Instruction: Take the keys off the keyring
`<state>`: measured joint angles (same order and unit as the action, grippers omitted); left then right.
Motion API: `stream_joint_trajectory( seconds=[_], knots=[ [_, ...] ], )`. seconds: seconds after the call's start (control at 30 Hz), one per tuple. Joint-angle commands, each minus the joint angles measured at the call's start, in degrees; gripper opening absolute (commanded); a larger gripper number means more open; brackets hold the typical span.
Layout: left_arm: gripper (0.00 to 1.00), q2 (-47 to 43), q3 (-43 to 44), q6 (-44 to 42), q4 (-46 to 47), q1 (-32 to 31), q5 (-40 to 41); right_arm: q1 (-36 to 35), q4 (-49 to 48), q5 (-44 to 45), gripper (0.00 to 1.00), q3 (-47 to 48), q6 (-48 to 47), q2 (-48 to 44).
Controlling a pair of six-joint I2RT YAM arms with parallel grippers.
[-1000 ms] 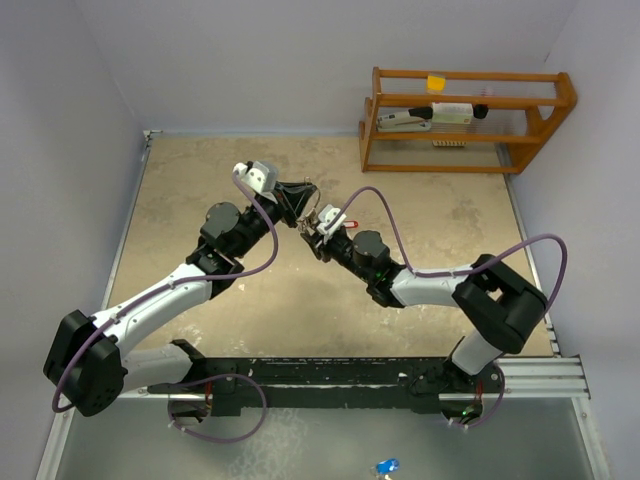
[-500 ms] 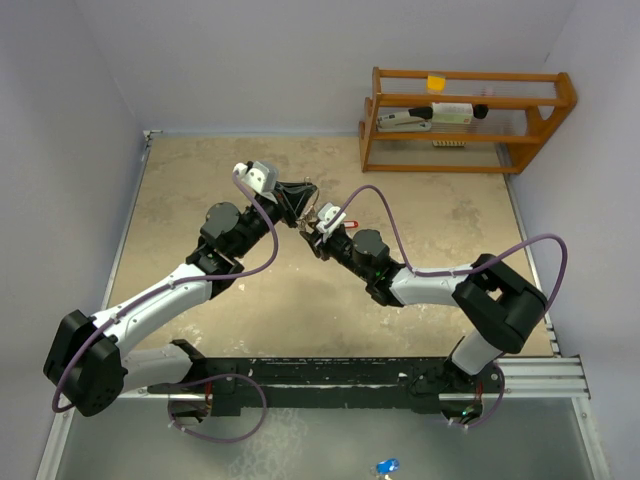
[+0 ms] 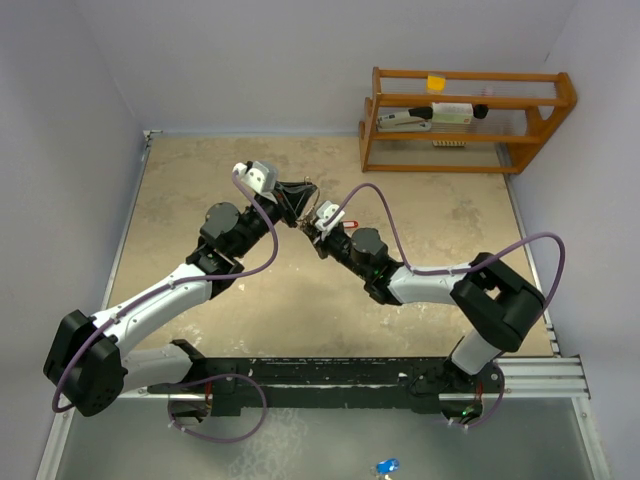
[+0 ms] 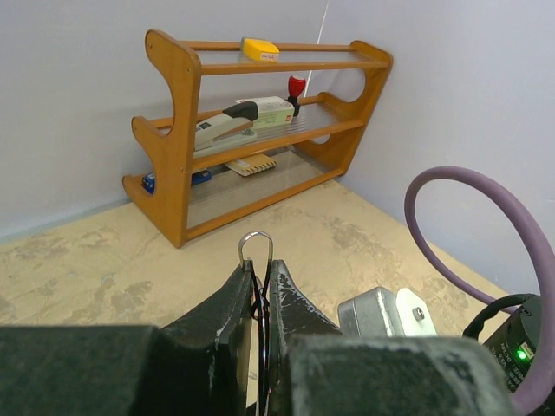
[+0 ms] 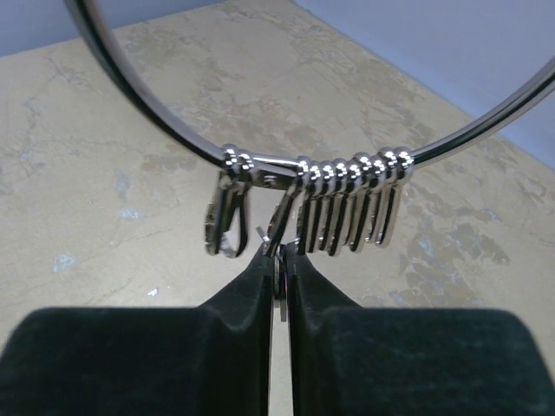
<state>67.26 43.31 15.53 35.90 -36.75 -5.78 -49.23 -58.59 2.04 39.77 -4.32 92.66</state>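
Note:
In the left wrist view my left gripper (image 4: 258, 264) is shut on the thin silver keyring (image 4: 256, 243); a short loop of wire sticks out past the fingertips. In the right wrist view the keyring (image 5: 238, 159) arcs across the top and carries a row of several silver clips (image 5: 347, 208). My right gripper (image 5: 277, 256) is shut on a thin metal piece hanging from the ring; I cannot tell whether it is a key. In the top view the left gripper (image 3: 300, 207) and right gripper (image 3: 313, 226) meet tip to tip above the table. A small red piece (image 3: 345, 222) shows beside the right wrist. The black tag is hidden.
A wooden rack (image 3: 465, 120) stands at the back right against the wall, holding a stapler and small items; it also shows in the left wrist view (image 4: 173, 156). The sandy table top (image 3: 200, 180) lies under both arms. The right arm's purple cable (image 4: 486, 208) loops close by.
Almost nothing. The right arm has shifted very slightly to the left; the left gripper keeps its hold at the same spot, and the right gripper has closed.

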Motion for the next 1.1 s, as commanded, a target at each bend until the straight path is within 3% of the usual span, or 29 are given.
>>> stream_joint_trajectory(
  seconds=[0.0, 0.2, 0.37, 0.6, 0.77, 0.93, 1.0, 1.07],
  knots=[
    [0.0, -1.95, 1.69, 0.38, 4.09, 0.28, 0.24, -0.43, -1.31, 0.76, 0.02, 2.42, 0.26, -0.07],
    [0.0, -2.95, 1.72, -1.46, 3.58, 0.28, 2.6, -0.51, 2.34, 0.94, 0.0, 0.72, 0.85, -2.9],
    [0.0, -3.3, 1.82, -3.48, 3.47, 0.28, 6.39, -0.73, 12.53, 1.55, 0.0, -0.18, 1.52, -9.5],
    [0.0, -0.72, 2.97, -5.52, 1.83, 0.28, 9.67, -1.31, 42.12, 4.91, 0.0, 7.24, 1.69, -16.65],
    [0.06, 0.79, 0.5, -5.58, 0.45, 0.31, 11.86, -1.96, 60.52, 10.37, 0.0, 14.77, 2.15, -19.6],
    [0.16, 1.09, -1.56, -6.4, -2.46, 0.33, 14.85, -2.25, 75.01, 16.65, 0.0, 22.69, 3.78, -21.74],
    [0.37, 1.01, -1.87, -6.98, -4.24, 0.28, 13.52, -2.31, 78.87, 18.18, 0.0, 24.97, 4.21, -22.94],
    [0.4, 0.73, -2.64, -8.61, -5.25, 0.28, 9.77, -2.38, 81.0, 20.08, 0.0, 26.76, 4.27, -24.17]
  ],
)
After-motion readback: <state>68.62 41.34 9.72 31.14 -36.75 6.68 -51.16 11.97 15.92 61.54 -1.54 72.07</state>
